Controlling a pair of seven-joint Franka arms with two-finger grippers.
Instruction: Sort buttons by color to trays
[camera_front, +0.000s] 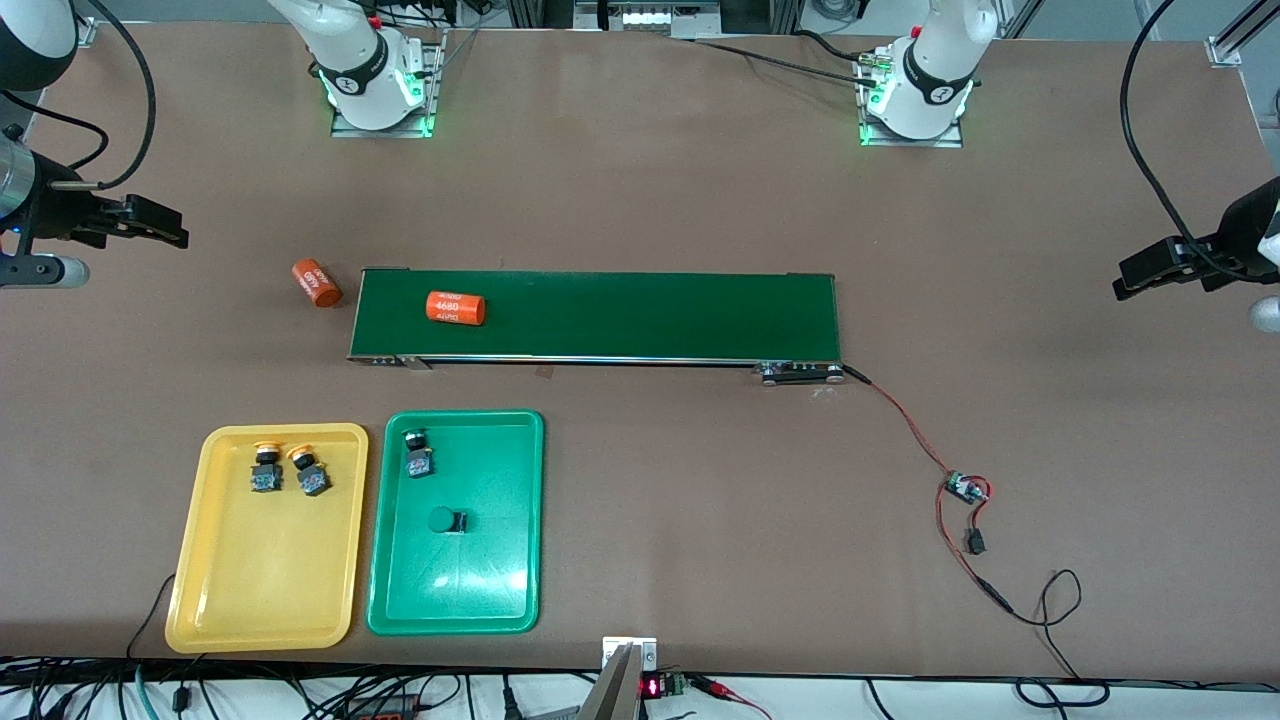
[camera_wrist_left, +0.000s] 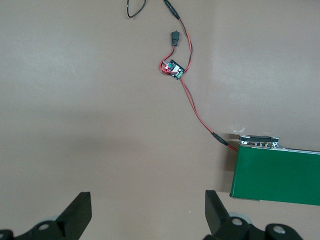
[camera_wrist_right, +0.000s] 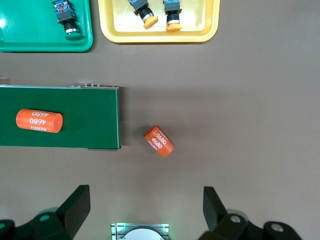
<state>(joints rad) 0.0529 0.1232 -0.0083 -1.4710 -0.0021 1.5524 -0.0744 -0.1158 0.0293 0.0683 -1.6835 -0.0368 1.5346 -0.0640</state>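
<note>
The yellow tray (camera_front: 265, 600) holds two yellow-capped buttons (camera_front: 265, 468) (camera_front: 309, 470), lying side by side at its end toward the belt. Beside it, the green tray (camera_front: 455, 590) holds two green-capped buttons (camera_front: 418, 453) (camera_front: 447, 521). My right gripper (camera_front: 170, 228) hangs open and empty over bare table at the right arm's end; its wrist view shows the yellow tray (camera_wrist_right: 160, 36), the green tray (camera_wrist_right: 30, 45) and open fingers (camera_wrist_right: 75, 207). My left gripper (camera_front: 1122, 280) hangs open and empty over the table at the left arm's end, fingers (camera_wrist_left: 77, 212) wide apart.
A long dark-green conveyor belt (camera_front: 600, 315) crosses the middle of the table, farther from the front camera than the trays. One orange "4680" cylinder (camera_front: 456, 308) lies on it, another (camera_front: 317, 283) on the table beside its end. A small circuit board (camera_front: 966, 488) on red wires lies toward the left arm's end.
</note>
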